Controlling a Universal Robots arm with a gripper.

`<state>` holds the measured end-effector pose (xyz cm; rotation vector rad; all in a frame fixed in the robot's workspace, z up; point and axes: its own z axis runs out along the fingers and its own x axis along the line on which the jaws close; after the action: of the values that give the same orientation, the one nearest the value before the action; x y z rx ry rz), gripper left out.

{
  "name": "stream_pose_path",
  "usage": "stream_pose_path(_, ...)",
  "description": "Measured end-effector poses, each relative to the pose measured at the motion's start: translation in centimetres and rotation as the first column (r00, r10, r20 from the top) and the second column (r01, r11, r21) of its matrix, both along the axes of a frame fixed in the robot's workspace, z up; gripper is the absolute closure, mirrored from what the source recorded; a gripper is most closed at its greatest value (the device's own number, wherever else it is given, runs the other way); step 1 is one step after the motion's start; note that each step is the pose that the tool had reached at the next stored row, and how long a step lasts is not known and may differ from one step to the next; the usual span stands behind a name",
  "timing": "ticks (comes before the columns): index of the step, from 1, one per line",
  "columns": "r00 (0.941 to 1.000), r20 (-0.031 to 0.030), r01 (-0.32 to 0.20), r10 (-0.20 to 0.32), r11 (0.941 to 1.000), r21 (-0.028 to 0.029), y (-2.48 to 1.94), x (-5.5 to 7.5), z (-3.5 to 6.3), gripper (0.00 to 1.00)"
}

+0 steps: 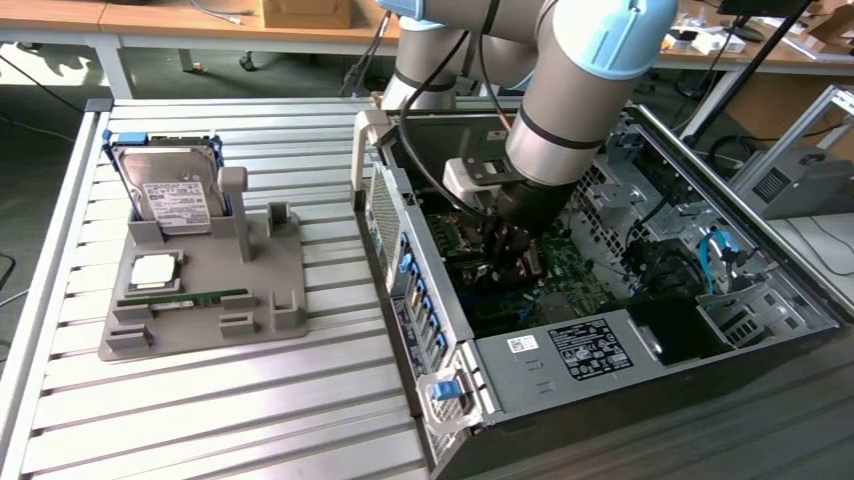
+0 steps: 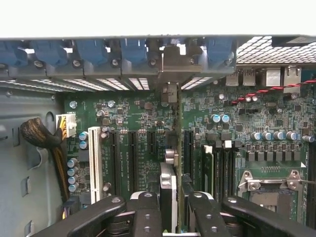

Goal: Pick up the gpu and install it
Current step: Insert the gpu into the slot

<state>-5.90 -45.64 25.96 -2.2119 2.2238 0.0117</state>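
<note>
My gripper (image 1: pixel 515 245) reaches down into the open computer case (image 1: pixel 441 330), over the green motherboard (image 1: pixel 574 265). In the wrist view the gpu (image 2: pixel 170 168) appears edge-on as a thin upright card between my two black fingers (image 2: pixel 146 215). My gripper (image 2: pixel 172 217) is shut on it. The card runs along a motherboard slot, between the black expansion slots (image 2: pixel 132 158) and the memory slots. Its metal end bracket (image 2: pixel 171 66) meets the rear slot openings of the case. I cannot tell how deep it sits in the slot.
On the slatted table at the exterior view's left stands a grey fixture (image 1: pixel 200 320) holding a silver hard drive (image 1: pixel 174 195), a processor chip (image 1: pixel 154 270) and a green memory stick (image 1: pixel 187 298). A braided cable bundle (image 2: pixel 42 136) and blue slot latches (image 2: pixel 91 52) lie near the card.
</note>
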Motion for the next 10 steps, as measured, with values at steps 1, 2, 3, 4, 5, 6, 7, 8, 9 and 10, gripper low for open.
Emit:
stream_pose_path(1,1.0000,0.0000,-0.005,0.005,1.0000,-0.0006,0.00,0.00,0.00,0.73)
stream_pose_path(2,1.0000,0.0000,-0.008,0.008,1.0000,-0.0010,0.00,0.00,0.00,0.73)
stream_pose_path(3,1.0000,0.0000,-0.008,0.008,1.0000,-0.0011,0.00,0.00,0.00,0.73)
stream_pose_path(4,1.0000,0.0000,-0.008,0.008,1.0000,-0.0011,-0.01,0.00,0.00,0.73)
stream_pose_path(5,1.0000,0.0000,-0.008,0.008,1.0000,-0.0012,0.00,0.00,-0.01,0.73)
stream_pose_path(6,1.0000,0.0000,-0.008,0.008,1.0000,-0.0016,0.00,0.00,-0.01,0.73)
stream_pose_path(7,1.0000,0.0001,-0.008,0.008,1.0000,-0.0021,0.00,0.00,-0.01,0.73)
stream_pose_path(8,1.0000,0.0001,-0.008,0.008,1.0000,-0.0029,0.00,0.00,-0.02,0.73)
stream_pose_path(9,1.0000,0.0000,-0.009,0.009,1.0000,-0.0036,0.00,0.00,-0.02,0.73)
stream_pose_path(10,1.0000,0.0000,-0.009,0.009,1.0000,-0.0040,0.00,0.00,-0.03,0.73)
